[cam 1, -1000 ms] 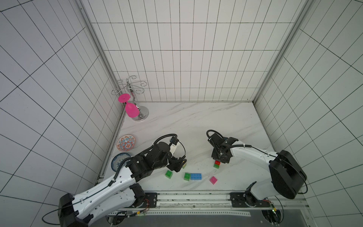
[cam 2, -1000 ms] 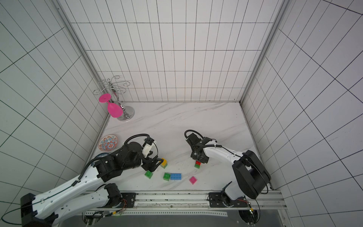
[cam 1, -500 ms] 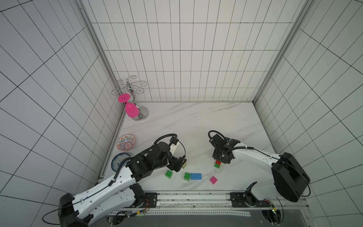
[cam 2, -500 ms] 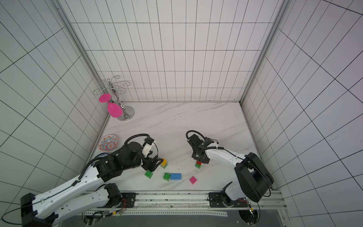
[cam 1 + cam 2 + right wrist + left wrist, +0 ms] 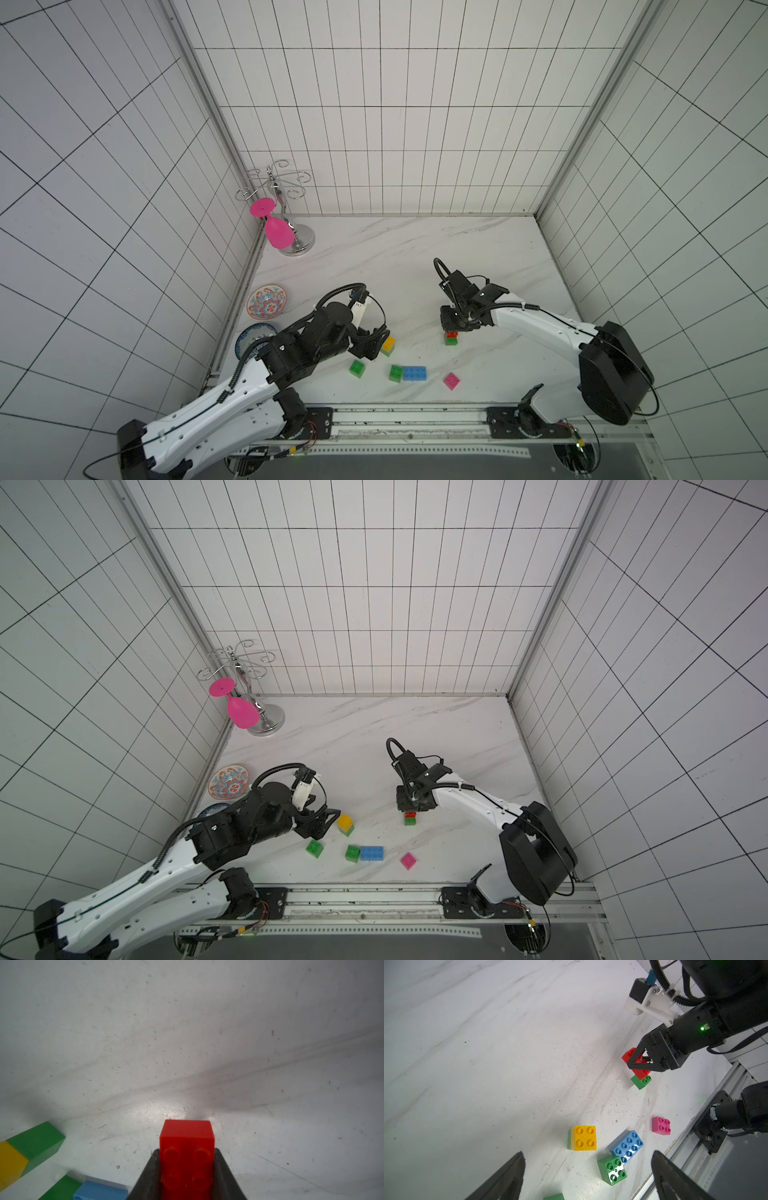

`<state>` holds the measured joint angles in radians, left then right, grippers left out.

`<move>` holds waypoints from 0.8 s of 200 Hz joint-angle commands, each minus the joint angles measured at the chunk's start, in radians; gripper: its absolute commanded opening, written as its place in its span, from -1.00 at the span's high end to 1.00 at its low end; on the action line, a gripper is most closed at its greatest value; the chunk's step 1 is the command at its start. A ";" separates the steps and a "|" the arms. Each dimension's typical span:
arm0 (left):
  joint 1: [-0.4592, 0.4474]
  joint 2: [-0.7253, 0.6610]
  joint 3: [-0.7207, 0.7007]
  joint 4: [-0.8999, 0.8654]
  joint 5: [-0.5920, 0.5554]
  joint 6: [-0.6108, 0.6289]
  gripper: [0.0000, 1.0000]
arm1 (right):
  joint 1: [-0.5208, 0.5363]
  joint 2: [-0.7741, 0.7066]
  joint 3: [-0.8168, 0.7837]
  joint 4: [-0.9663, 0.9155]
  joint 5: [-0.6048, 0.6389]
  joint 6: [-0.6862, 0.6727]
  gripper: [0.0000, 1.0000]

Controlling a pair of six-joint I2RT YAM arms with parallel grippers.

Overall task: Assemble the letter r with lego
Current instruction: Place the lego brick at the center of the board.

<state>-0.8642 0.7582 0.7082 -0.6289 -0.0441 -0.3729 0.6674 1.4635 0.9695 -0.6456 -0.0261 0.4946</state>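
1. Right arm has crept a touch left & far over the last sec, taking its brick w/ it. Left arm approx. unchanged.
2. Jaws of the right gripper (image 5: 186, 1153) are clamped on the long glossy red studded brick (image 5: 642, 1073), across its narrow sides, studs facing the wrist cam.
3. Red brick is right of centre on the white marble tabletop (image 5: 395, 257). It overlaps the small green studded cube (image 5: 640, 1083), touching it, w/ two green studs left uncovered. Clicked or only resting: can't tell.
4. Jaws of the left gripper (image 5: 587, 1153) are wide apart, holding nothing. It hovers just left of the yellow cube (image 5: 585, 1137), which is stacked on a second green cube (image 5: 569, 1139).
5. Loose near the front edge:
   - third green cube (image 5: 357, 368)
   - fourth green cube (image 5: 396, 372), touching the long blue brick (image 5: 414, 372)
   - pink cube (image 5: 451, 380), further right
6. Step in hand, prob.: seat red on green as part of the r. Square the edges first, line studs w/ sockets, press straight down, no twist.
7. Green cube looks light, slick & unbraced, so an off-axis push will likely skate or tip it. Left gripper is free and could steady it.
8. Release only once seated, and open slowly so the jaws don't drag the pair.
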 commanded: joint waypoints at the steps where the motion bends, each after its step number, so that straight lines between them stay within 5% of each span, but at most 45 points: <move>1: -0.004 -0.059 -0.005 -0.020 -0.090 -0.111 -0.93 | -0.006 0.055 0.103 -0.031 -0.091 -0.220 1.00; 35: -0.003 -0.149 -0.039 -0.045 -0.124 -0.222 -0.94 | -0.002 0.233 0.248 -0.131 -0.154 -0.334 0.95; 101: -0.002 -0.253 -0.051 -0.099 -0.190 -0.280 -0.95 | 0.052 0.418 0.388 -0.209 -0.061 -0.378 0.77; 160: -0.002 -0.266 -0.053 -0.106 -0.202 -0.290 -0.95 | 0.072 0.444 0.420 -0.232 -0.051 -0.327 -0.05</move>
<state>-0.8642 0.5030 0.6670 -0.7208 -0.2169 -0.6380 0.7288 1.8992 1.3388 -0.8261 -0.1005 0.1566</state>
